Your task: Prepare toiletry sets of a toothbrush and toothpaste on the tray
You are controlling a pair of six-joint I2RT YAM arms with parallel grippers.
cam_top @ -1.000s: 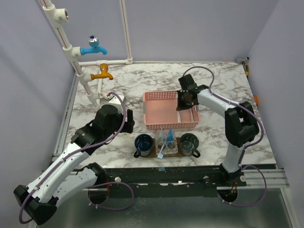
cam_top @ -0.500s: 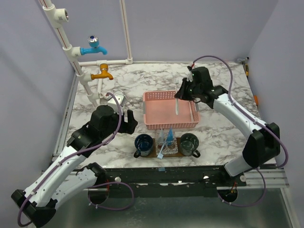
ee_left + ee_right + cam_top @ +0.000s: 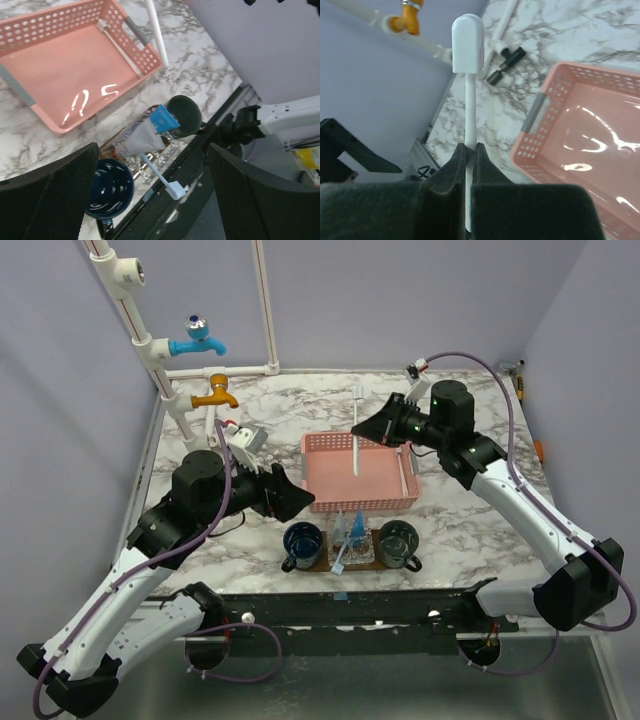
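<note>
Your right gripper [image 3: 370, 427] is clenched on the stem of a slim white toothbrush [image 3: 356, 455]; the wrist view shows both pads pinching it below the capped head. From overhead the brush's long axis runs top to bottom of the frame, hanging over the pink slotted plastic basket [image 3: 312, 472] at centre.

The dark brown wooden tray [image 3: 332, 564] lies at lower centre, below the basket's near wall and so down-frame and a little left of the brush. It carries a dark blue mug [image 3: 302, 543] and a dark green mug [image 3: 398, 543]. Between them are two small tubes, one whitish and one blue, and a second light-blue and white toothbrush [image 3: 159, 176].

Your left gripper [image 3: 287, 495] stands released, jaws wide and empty, just up-left of the tray (nearer to it than the right, but the right has the brush). I judge the delivery is a carry left to the open left gripper for a handover.

No brand or lettering is legible on the tubes, the brushes or the basket.
</note>
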